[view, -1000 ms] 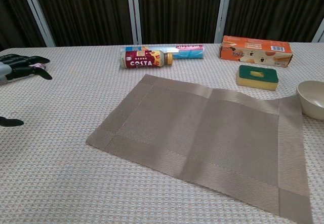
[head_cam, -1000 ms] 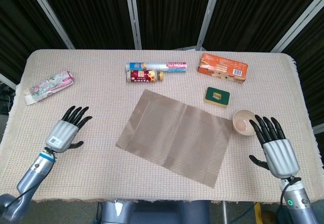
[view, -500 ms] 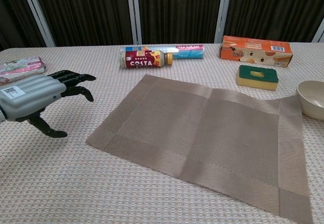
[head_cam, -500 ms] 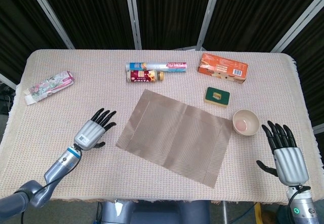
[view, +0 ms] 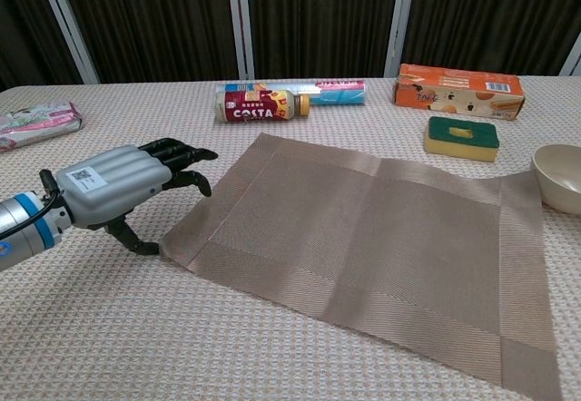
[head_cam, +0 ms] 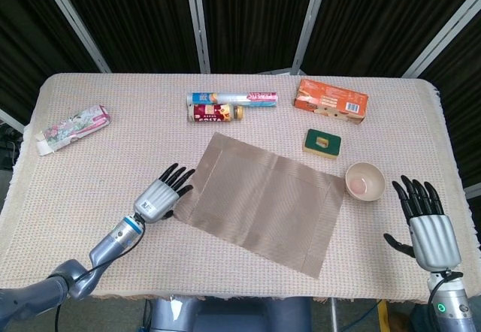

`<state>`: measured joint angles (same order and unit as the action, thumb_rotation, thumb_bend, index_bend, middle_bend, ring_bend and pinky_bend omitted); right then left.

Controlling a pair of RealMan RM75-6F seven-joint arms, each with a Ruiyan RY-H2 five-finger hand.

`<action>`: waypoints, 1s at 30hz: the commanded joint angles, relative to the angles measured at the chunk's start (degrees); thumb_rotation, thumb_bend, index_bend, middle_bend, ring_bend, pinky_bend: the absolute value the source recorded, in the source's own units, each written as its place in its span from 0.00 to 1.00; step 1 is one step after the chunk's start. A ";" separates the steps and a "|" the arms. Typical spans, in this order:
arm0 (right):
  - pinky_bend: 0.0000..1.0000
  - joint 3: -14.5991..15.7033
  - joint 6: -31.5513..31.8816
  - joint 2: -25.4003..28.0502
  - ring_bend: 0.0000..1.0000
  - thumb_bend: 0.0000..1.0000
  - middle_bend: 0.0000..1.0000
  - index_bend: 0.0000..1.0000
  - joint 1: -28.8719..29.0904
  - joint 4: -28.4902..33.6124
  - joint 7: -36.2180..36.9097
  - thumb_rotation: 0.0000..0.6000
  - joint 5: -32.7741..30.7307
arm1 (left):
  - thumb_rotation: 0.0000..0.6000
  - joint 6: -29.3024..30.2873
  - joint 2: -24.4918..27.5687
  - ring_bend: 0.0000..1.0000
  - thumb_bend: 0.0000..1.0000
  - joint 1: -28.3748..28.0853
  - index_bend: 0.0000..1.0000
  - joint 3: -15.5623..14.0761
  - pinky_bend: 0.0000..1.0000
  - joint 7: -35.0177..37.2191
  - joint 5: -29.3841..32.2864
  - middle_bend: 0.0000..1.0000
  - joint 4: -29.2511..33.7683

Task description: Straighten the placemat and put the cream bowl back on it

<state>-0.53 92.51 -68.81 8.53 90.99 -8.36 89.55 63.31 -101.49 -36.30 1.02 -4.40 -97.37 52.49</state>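
Left hand open — at placemat edge.

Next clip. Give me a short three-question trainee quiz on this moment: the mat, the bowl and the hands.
1. True or false: the cream bowl sits on the placemat.
2. Which hand is at the placemat's edge? A) left hand B) right hand C) neither
3. Fill in: the green and yellow sponge lies between the bowl and the orange ____.

Key
1. False. The bowl stands on the tablecloth, just off the mat's right corner.
2. A. The left hand is at the mat's left corner; the right hand is open, apart from the bowl.
3. box
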 commanded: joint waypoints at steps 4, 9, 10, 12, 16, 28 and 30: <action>0.00 -0.34 0.55 0.07 0.00 0.00 0.00 0.00 -0.45 0.16 -0.27 1.00 0.85 | 1.00 0.01 0.05 0.00 0.24 -0.69 0.27 -0.11 0.00 -0.73 0.16 0.00 0.49; 0.00 -0.51 1.59 0.13 0.00 0.00 0.00 0.00 -0.94 0.11 -0.05 1.00 2.37 | 1.00 -0.61 -0.54 0.00 0.30 -1.03 0.28 -0.67 0.00 -2.02 0.48 0.00 1.24; 0.00 -0.55 1.61 0.18 0.00 0.00 0.00 0.00 -1.03 0.04 0.03 1.00 2.48 | 1.00 -0.77 -0.73 0.00 0.33 -1.11 0.28 -0.75 0.00 -2.21 0.61 0.00 1.30; 0.00 -0.64 1.57 0.24 0.00 0.00 0.00 0.00 -1.16 -0.04 0.16 1.00 2.68 | 1.00 -0.92 -1.13 0.00 0.40 -1.30 0.32 -0.76 0.00 -2.52 0.86 0.00 1.33; 0.00 -0.79 1.69 0.32 0.00 0.00 0.00 0.00 -1.36 -0.02 0.29 1.00 3.12 | 1.00 -0.96 -1.68 0.00 0.51 -1.67 0.50 -0.47 0.00 -2.46 1.35 0.00 1.42; 0.00 -1.40 2.84 0.80 0.00 0.00 0.00 0.00 -2.11 -0.01 2.17 1.00 4.51 | 1.00 2.16 -0.80 0.00 0.55 -0.94 0.71 -1.74 0.00 -0.48 0.75 0.00 4.06; 0.00 -1.49 2.72 0.86 0.00 0.00 0.00 0.00 -2.18 -0.01 2.54 1.00 4.45 | 1.00 3.50 0.44 0.00 0.55 -0.47 0.72 -2.53 0.00 -0.25 -0.06 0.00 6.05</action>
<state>-2.01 95.26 -67.96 6.37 90.98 -5.82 94.01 65.55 -102.18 -37.26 -0.74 -4.99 -96.62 56.96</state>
